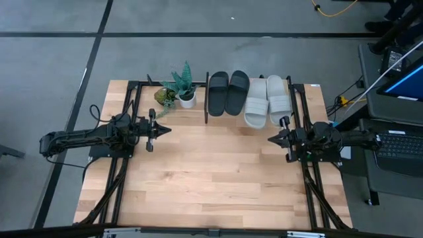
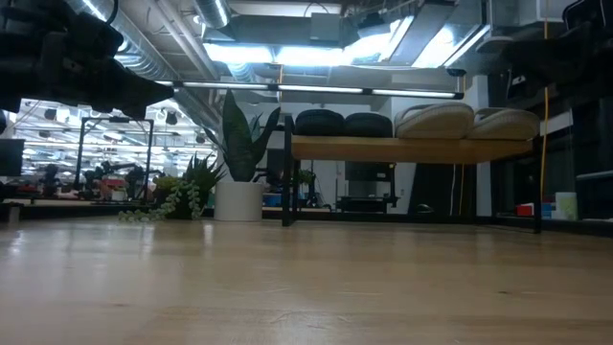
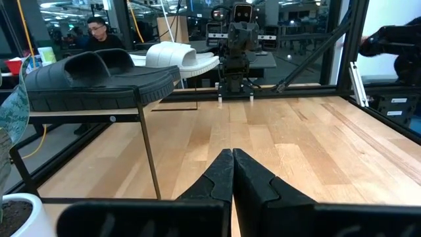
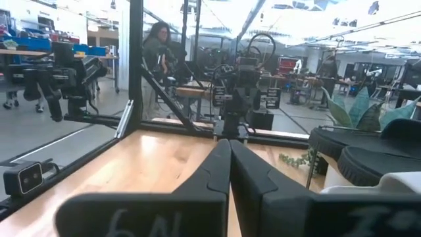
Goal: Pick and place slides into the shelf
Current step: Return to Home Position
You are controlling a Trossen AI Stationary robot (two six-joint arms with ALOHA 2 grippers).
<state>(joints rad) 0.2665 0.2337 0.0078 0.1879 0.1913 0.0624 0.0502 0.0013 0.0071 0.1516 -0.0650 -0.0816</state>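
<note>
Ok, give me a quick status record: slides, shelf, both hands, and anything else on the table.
black slides: two, side by side on top of the shelf, at the end nearer the plants
grey slides: two, side by side on the shelf, next to the black pair
slides off the shelf: none in view
left hand: shut, empty, over the left side of the table
right hand: shut, empty, over the table's right side
other: potted plants beside the shelf
</note>
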